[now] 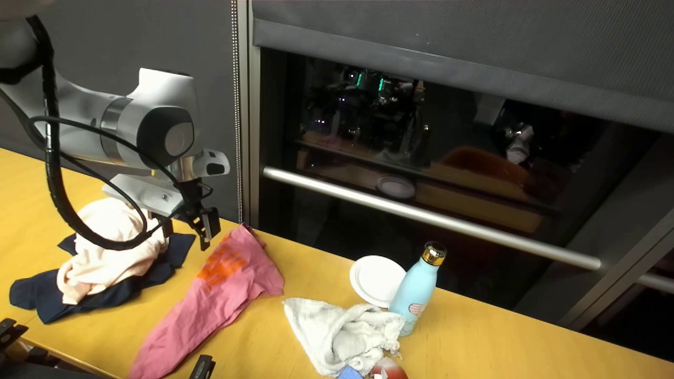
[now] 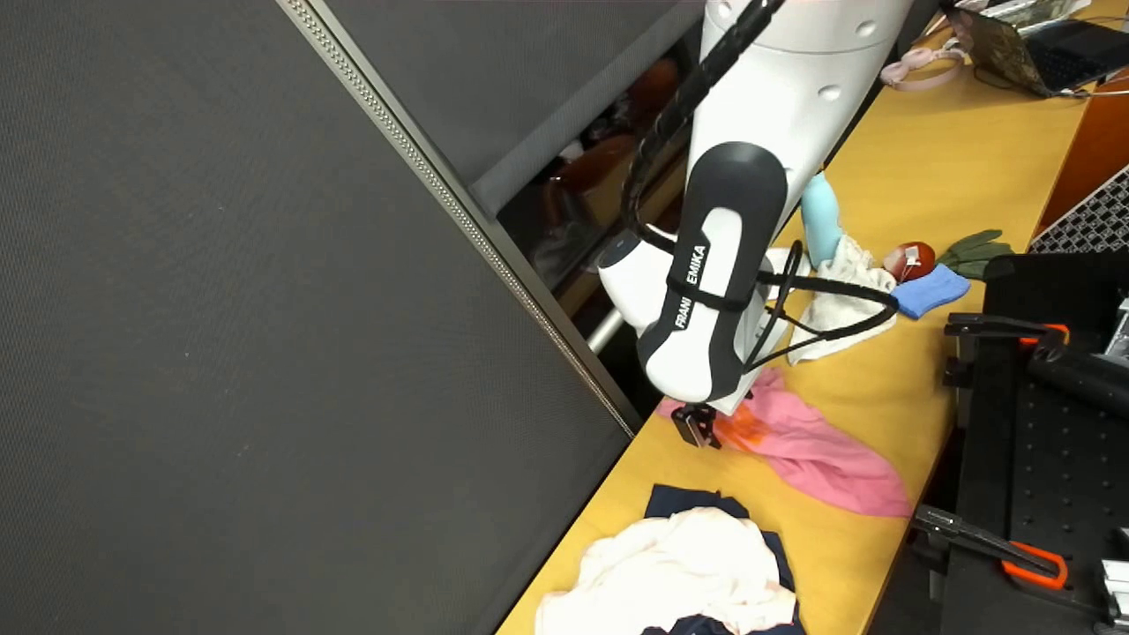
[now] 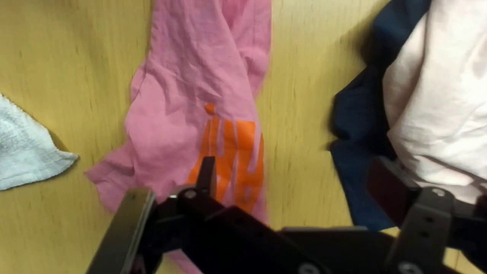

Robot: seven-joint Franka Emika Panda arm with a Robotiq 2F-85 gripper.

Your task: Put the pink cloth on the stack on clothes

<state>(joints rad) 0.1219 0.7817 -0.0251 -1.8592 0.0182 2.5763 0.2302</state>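
The pink cloth [image 1: 195,316] with an orange print lies loosely bunched on the table, stretched from the window side to the near edge. It also shows in an exterior view [image 2: 829,459] and in the wrist view [image 3: 190,76]. The stack beside it is a cream cloth [image 1: 113,263] on a navy cloth [image 1: 31,292]; both show in the wrist view, cream [image 3: 445,114] and navy [image 3: 361,106]. My gripper [image 1: 187,231] is open and empty above the table. In the wrist view its fingers [image 3: 298,182] are wide apart, one over the orange print, one over the stack's edge.
A whitish towel [image 1: 342,331], a light blue bottle [image 1: 416,292] and a white plate [image 1: 371,279] stand past the pink cloth. A red round object [image 2: 908,261], a blue cloth [image 2: 930,289] and green leaf-like pieces [image 2: 975,256] lie nearby. Clamps [image 2: 988,542] grip the table's edge.
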